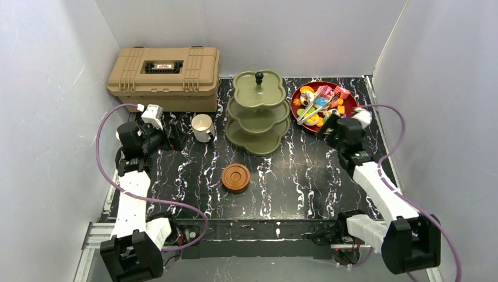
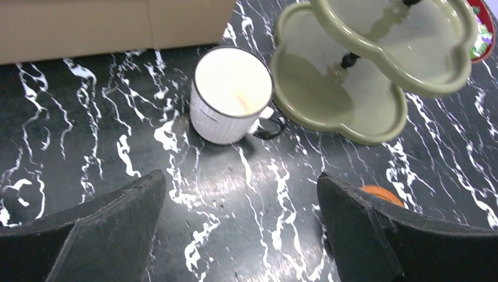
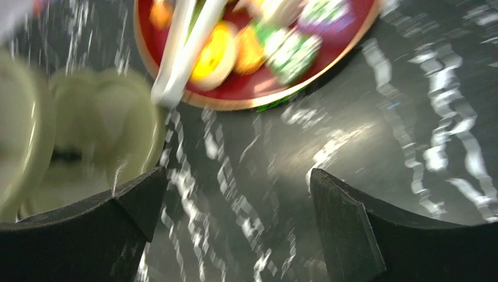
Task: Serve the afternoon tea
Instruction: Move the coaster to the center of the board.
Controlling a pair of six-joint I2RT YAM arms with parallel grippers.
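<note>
- Brown wooden saucers (image 1: pixel 235 178) sit stacked on the counter (image 1: pixel 293 176), in front of the stand (image 1: pixel 258 111).
- The left pincer (image 2: pixel 239 194), fingers apart, hovers left of the stand; the white mug (image 2: pixel 230 94) stands between them.
- The right pincer (image 3: pixel 236 200), also spread, hangs right of the stand, before the red plate (image 3: pixel 246 91) holding pastries (image 3: pixel 217 56) and tongs (image 3: pixel 182 47).
- The toolbox (image 1: pixel 164 70) sits behind-left of the stand.

a lab test cell: plain white walls (image 1: pixel 53 88) enclosing a marbled black table (image 1: pixel 305 176).
</note>
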